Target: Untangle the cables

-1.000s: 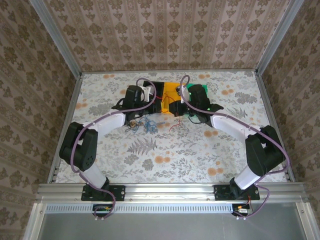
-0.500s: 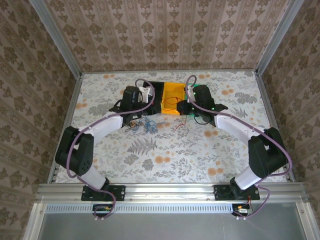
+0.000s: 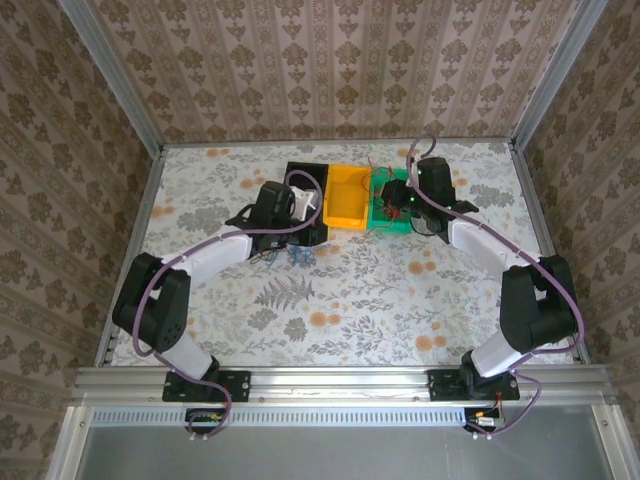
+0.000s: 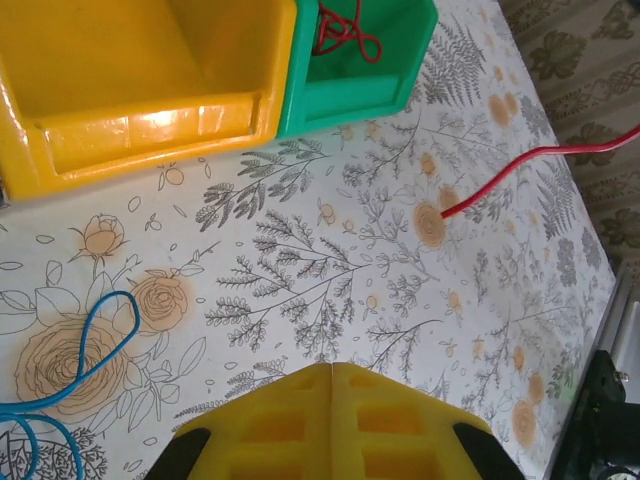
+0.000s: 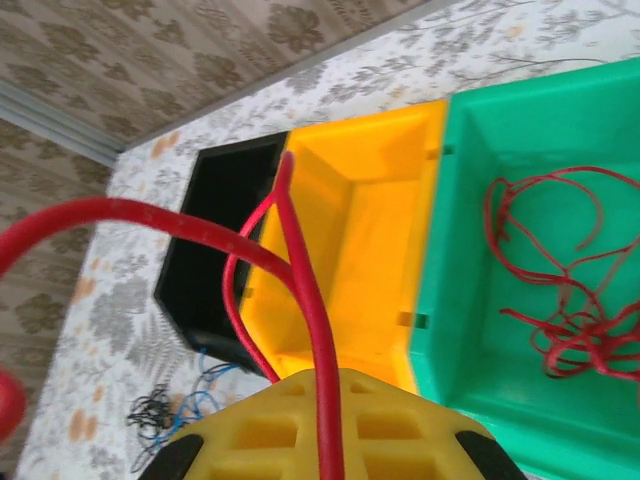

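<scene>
Right end effector (image 5: 325, 410) clamped on red cable (image 5: 303, 270) above green bin (image 5: 450, 250), left end effector (image 4: 332, 410) pressed together, apparently empty; trailing slack may snag the bin's rim.

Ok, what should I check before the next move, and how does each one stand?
1. Right gripper shut on the red cable: ok.
2. Its far end clear of snags: cannot tell.
3. Green bin open, with just loose red cables inside: ok.
4. Left gripper shut, nothing in it: ok.
5. Blue cable and dark cable sorted: not ok, both lie on the table.
</scene>
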Tool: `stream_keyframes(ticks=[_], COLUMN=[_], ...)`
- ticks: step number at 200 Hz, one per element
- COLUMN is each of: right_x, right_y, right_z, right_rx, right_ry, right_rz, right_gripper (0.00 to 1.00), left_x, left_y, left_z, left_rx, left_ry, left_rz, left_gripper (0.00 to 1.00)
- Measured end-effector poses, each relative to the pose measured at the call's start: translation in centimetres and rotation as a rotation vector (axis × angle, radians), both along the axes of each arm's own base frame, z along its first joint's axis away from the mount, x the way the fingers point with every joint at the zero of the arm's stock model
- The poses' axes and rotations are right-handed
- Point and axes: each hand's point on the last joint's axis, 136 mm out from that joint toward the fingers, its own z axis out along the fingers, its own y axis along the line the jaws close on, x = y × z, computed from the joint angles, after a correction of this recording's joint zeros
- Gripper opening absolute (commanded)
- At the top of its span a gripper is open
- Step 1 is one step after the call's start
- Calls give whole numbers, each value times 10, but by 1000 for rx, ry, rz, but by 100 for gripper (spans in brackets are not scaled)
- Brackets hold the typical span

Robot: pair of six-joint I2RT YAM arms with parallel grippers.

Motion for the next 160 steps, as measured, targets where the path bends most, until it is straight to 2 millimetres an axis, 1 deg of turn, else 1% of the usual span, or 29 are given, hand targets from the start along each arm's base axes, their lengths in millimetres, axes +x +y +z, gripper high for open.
stream_keyframes(ticks=[9, 19, 30, 40, 54, 72, 87, 109, 126, 144, 160], right_x=[0, 1, 1, 2, 3, 7, 11, 18, 25, 32, 34], right_y=[3, 6, 8, 10, 10, 8, 7, 5, 6, 9, 13], right_z=[4, 8, 12, 15, 17, 20, 23, 26, 30, 38, 46], right_rx=[18, 37, 56, 72, 93, 120, 145, 189, 224, 272, 311], right_ry=[-13, -21, -29, -33, -31, -31, -32, -34, -39, -52, -67], right_rz=[14, 23, 27, 26, 14, -14, -42, -81, -104, -118, -121], right_gripper=[0, 0, 0, 0, 0, 0, 0, 0, 0, 0, 0], left_x=[3, 7, 8, 7, 2, -8, -18, -31, -34, -30, -23], left_y=[0, -2, -5, -9, -17, -29, -38, -46, -50, -56, -62], left_z=[3, 9, 18, 25, 37, 51, 57, 54, 49, 46, 48], left_rx=[-15, -45, -81, -110, -142, -178, -201, -210, -212, -214, -219], left_ry=[-7, -9, -21, -25, -36, -55, -57, -30, -2, 11, 5], left_rz=[6, 12, -7, -25, -74, -148, -202, -264, -293, -308, -311], left_gripper=[26, 35, 43, 47, 51, 54, 54, 54, 55, 58, 61])
